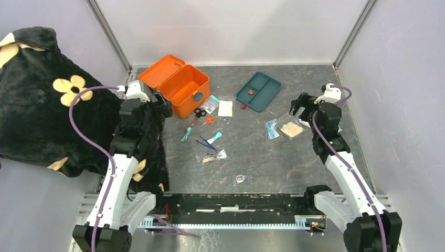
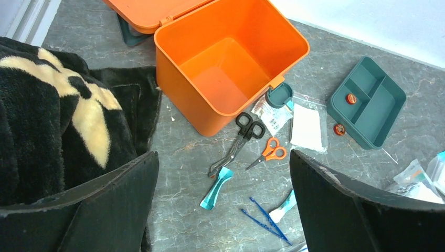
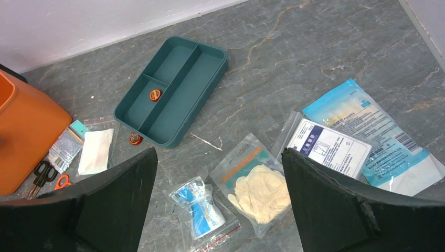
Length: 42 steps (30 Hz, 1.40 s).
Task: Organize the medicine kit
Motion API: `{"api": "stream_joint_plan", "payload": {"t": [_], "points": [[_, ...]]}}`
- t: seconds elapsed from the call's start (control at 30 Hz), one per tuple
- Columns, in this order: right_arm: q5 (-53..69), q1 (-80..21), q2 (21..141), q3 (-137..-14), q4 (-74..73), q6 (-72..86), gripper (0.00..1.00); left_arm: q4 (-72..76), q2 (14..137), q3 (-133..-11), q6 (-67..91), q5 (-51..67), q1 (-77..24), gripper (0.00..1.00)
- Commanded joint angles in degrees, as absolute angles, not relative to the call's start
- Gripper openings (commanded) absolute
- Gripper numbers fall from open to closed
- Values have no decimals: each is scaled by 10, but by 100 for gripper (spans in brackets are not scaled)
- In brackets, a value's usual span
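The medicine kit (image 1: 181, 86) sits in the upper left-centre of the overhead view, its lid thrown back toward the rear wall and its teal latch facing the middle of the table. Just below its front corner lie black-handled scissors (image 2: 246, 128) and smaller orange scissors (image 2: 270, 151), with a teal tool (image 2: 216, 188) and blue tweezers (image 2: 265, 220) further down the frame. A white gauze packet (image 2: 307, 126) lies between the kit and the teal tray (image 1: 258, 91), which stands apart to the right of the kit; one small orange disc (image 3: 155, 95) rests in a tray compartment and another (image 3: 135, 138) lies on the table touching or just beside the tray's edge. The left gripper (image 2: 223, 210) hangs at the kit's left, beside a black flowered blanket (image 1: 42, 105), jaws spread wide with nothing between them. The right gripper (image 3: 220, 205), at the right of the overhead view, is likewise wide apart and holds nothing, hovering over a glove packet (image 3: 257, 191) and other sealed pouches
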<state>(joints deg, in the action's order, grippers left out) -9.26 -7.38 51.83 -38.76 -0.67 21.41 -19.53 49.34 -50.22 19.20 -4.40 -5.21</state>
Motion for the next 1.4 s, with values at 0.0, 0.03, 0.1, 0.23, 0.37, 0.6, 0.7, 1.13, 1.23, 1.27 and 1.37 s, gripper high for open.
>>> {"api": "stream_joint_plan", "payload": {"t": [0.0, 0.03, 0.1, 0.23, 0.37, 0.6, 0.7, 1.13, 1.23, 1.27, 1.37], "points": [[-110, -71, 527, -400, 16, 235, 95, -171, 494, -528, 177, -59, -48, 100], [-110, -72, 526, -393, 23, 239, 94, -171, 494, -529, 178, -59, -48, 100], [-119, -72, 524, -380, 38, 247, 94, -171, 490, -529, 178, -61, -48, 100], [-114, -71, 530, -372, 38, 254, 94, -172, 489, -527, 186, -75, -49, 100], [-93, -72, 538, -386, 25, 242, 95, -176, 490, -525, 183, -83, -51, 100], [-1, -71, 587, -418, 31, 231, 95, -183, 487, -527, 181, -103, -52, 100], [31, -78, 630, -443, 9, 217, 95, -187, 486, -524, 185, -120, -52, 100], [-40, -190, 890, -635, -220, 20, 98, -191, 474, -523, 182, -133, -69, 100], [-51, -205, 909, -629, -218, 18, 98, -189, 476, -523, 180, -131, -71, 100], [-55, -206, 912, -629, -217, 19, 98, -189, 477, -523, 180, -132, -71, 100], [-80, -208, 926, -629, -222, 12, 98, -189, 478, -523, 180, -131, -71, 100]]}}
